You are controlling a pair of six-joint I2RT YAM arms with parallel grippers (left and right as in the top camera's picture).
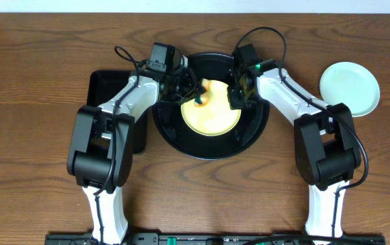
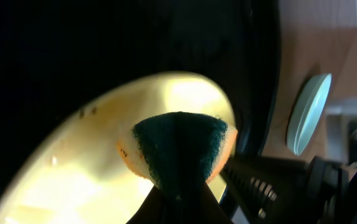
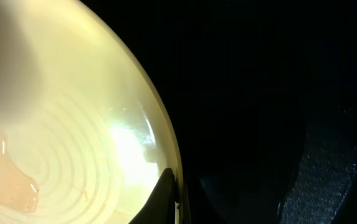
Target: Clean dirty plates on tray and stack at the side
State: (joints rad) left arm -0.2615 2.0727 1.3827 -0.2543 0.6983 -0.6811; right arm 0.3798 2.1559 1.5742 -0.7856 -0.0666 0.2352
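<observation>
Yellow plate [image 1: 215, 119] is getting scrubbed right now, so the cleaning step is going on. The brown worktop [image 1: 45, 41] is carrying everything. The big round black tray [image 1: 252, 133] is sitting in the middle of it, and the yellow plate is lying flat inside that tray. A smaller black box tray [image 1: 103, 83] is lying just beside the round one, partly under the left arm. A mint plate [image 1: 349, 88] is lying on the bare worktop, well apart on the right. I am guessing that is where the clean stack is going. I am seeing only these two plates.

The sponge [image 2: 178, 146], green on one face and orange behind, is pressing on the top part of the yellow plate. A few tiny dark specks are showing near the plate's rim in the left wrist view.

The left pincer [image 1: 189, 90] is squeezing tight on the sponge and holding it down on the plate. The right pincer [image 1: 239, 95] is closing almost all the way. Its view is dark only on the right side, but one dark fingertip [image 3: 166, 190] is sitting right on the plate's right rim, so it looks like it is nipping that rim to keep the plate from sliding.

I am thinking the next move is calling for soft rubbing over the specks while the other pincer is holding the plate steady. After that, the plate is needing a lift over to the mint plate.
</observation>
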